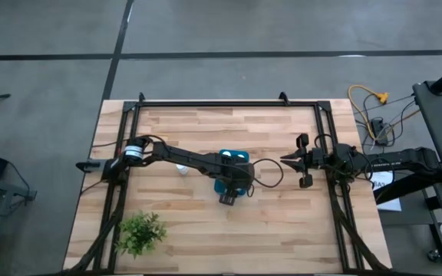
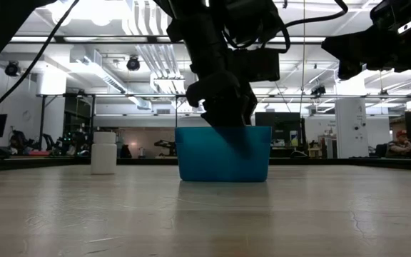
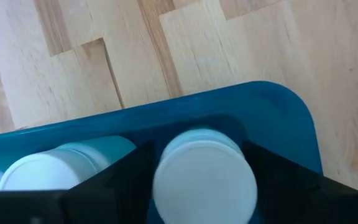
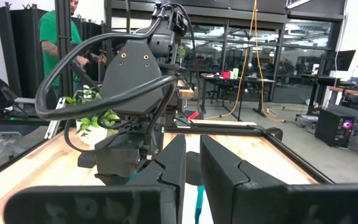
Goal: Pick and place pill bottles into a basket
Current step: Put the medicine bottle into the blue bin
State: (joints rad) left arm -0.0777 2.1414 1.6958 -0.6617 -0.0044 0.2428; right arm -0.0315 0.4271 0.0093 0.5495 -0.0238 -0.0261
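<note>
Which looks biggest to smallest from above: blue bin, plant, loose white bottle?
In the high view:
1. Plant
2. Blue bin, though the left gripper covers part of it, so these two are close
3. White bottle, clearly smallest

We see two dark, slim, jointed arms — the left arm (image 1: pixel 183 159) wears a pale ring with a blue mark near its base. Black cables loop beside its wrist. The right arm (image 1: pixel 374 161) carries small white lettering. The left gripper (image 4: pixel 129 158) is blocky — matte black, two round screws.
</note>
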